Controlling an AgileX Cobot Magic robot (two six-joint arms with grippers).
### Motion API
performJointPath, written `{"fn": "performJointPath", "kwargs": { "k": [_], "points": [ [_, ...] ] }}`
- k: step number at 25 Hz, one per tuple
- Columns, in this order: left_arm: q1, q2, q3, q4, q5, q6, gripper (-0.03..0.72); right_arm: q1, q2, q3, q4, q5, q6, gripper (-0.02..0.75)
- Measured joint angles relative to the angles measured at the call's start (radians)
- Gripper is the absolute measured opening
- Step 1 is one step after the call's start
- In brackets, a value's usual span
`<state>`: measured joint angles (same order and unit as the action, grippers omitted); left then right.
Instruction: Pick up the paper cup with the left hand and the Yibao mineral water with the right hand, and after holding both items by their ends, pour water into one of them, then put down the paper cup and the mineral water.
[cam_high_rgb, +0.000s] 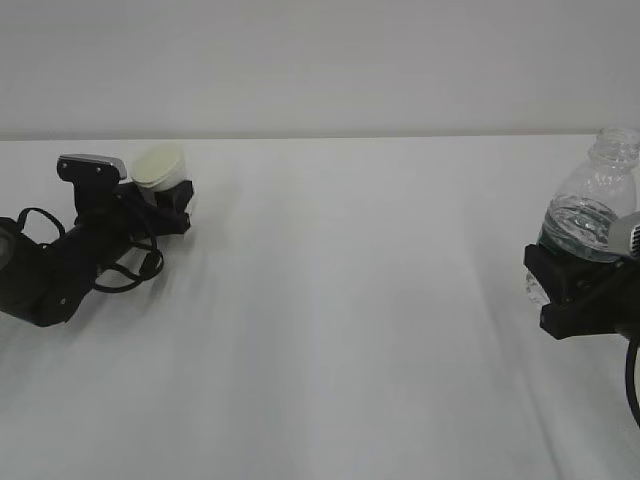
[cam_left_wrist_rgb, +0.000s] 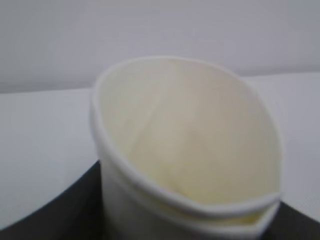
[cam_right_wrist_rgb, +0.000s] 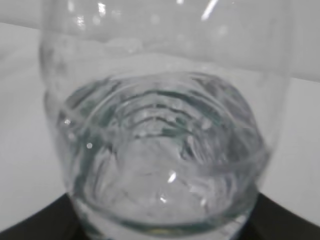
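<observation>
The white paper cup (cam_high_rgb: 160, 166) with a cream inside is held in my left gripper (cam_high_rgb: 168, 205) at the far left, tilted a little toward the camera. In the left wrist view the cup (cam_left_wrist_rgb: 185, 150) fills the frame, its rim squeezed into a crease at the lower right, and black fingers (cam_left_wrist_rgb: 60, 210) flank it. The clear Yibao bottle (cam_high_rgb: 595, 200), capless and holding water, stands upright in my right gripper (cam_high_rgb: 575, 290) at the right edge. The right wrist view looks through the bottle (cam_right_wrist_rgb: 160, 150) and its water. The green label is mostly hidden by the gripper.
A white table (cam_high_rgb: 340, 330) runs to a pale wall behind. Black cables (cam_high_rgb: 125, 270) loop beside the left arm. A grey box (cam_high_rgb: 92, 165) sits on the left wrist.
</observation>
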<state>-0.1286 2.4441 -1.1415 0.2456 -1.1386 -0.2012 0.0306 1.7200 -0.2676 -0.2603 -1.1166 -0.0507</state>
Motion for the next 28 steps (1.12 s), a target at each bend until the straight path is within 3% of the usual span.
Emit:
{"fn": "performJointPath", "kwargs": {
  "k": [17, 22, 28],
  "points": [
    [0.037, -0.271, 0.350, 0.193, -0.016, -0.004, 0.451, 0.000, 0.000, 0.000, 0.000, 0.000, 0.000, 0.405],
    [0.037, -0.327, 0.401, 0.237, -0.016, -0.029, 0.451, 0.000, 0.000, 0.000, 0.000, 0.000, 0.000, 0.405],
    [0.037, -0.329, 0.407, 0.364, -0.015, -0.098, 0.451, 0.000, 0.000, 0.000, 0.000, 0.000, 0.000, 0.405]
  ]
}}
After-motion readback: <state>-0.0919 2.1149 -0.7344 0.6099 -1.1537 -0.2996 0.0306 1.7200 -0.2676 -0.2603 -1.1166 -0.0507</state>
